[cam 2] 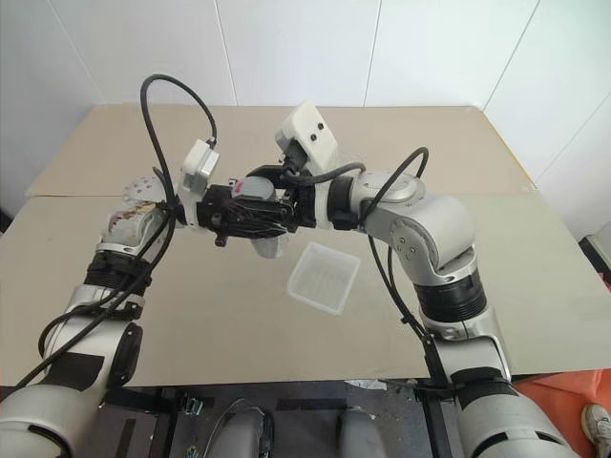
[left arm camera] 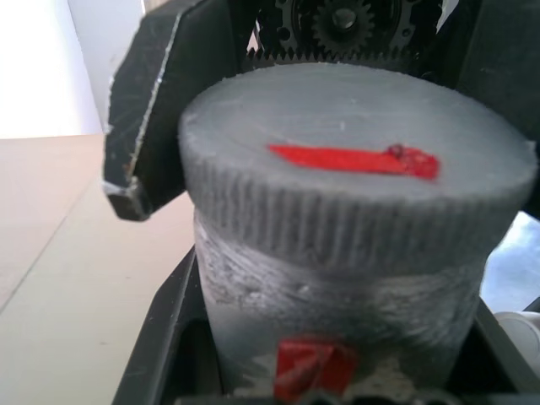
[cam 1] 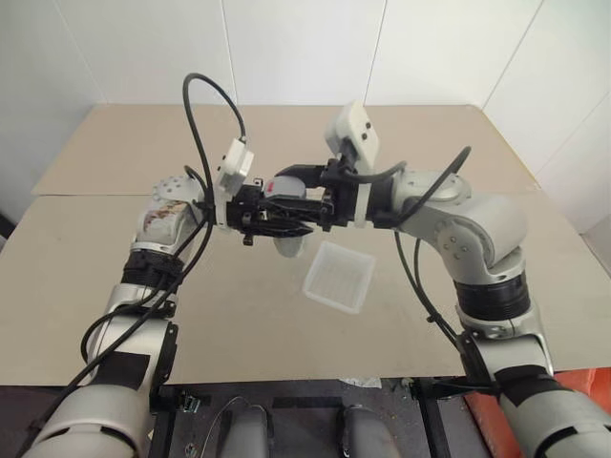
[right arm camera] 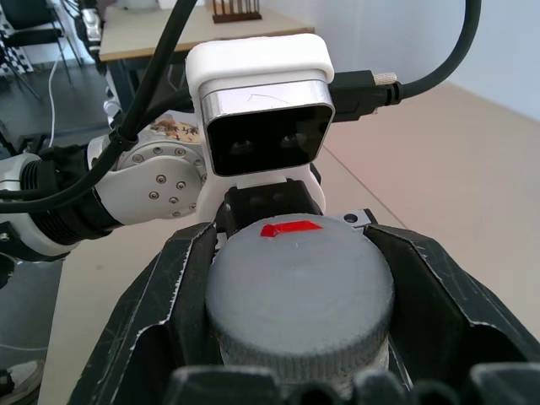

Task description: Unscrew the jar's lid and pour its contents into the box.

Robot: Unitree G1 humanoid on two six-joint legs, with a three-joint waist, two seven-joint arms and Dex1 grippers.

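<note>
The silvery-grey jar (left arm camera: 337,312) with a red label patch stands upright in the air above the table, and my left gripper (cam 1: 260,216) is shut on its body. Its ribbed grey lid (right arm camera: 299,295), marked with a red strip, sits on the jar. My right gripper (cam 1: 307,198) comes from the opposite side and is shut on the lid, one black finger (right arm camera: 160,312) pressing each side of the rim. The translucent white box (cam 1: 339,277) rests on the table just below and right of the jar. The contents are hidden inside the closed jar.
The tan table (cam 1: 239,334) has a seam running across its far half, with white walls behind. Its front edge is close below my arms. An orange object (cam 2: 563,401) and a person's shoe (cam 2: 597,422) are on the floor at the right.
</note>
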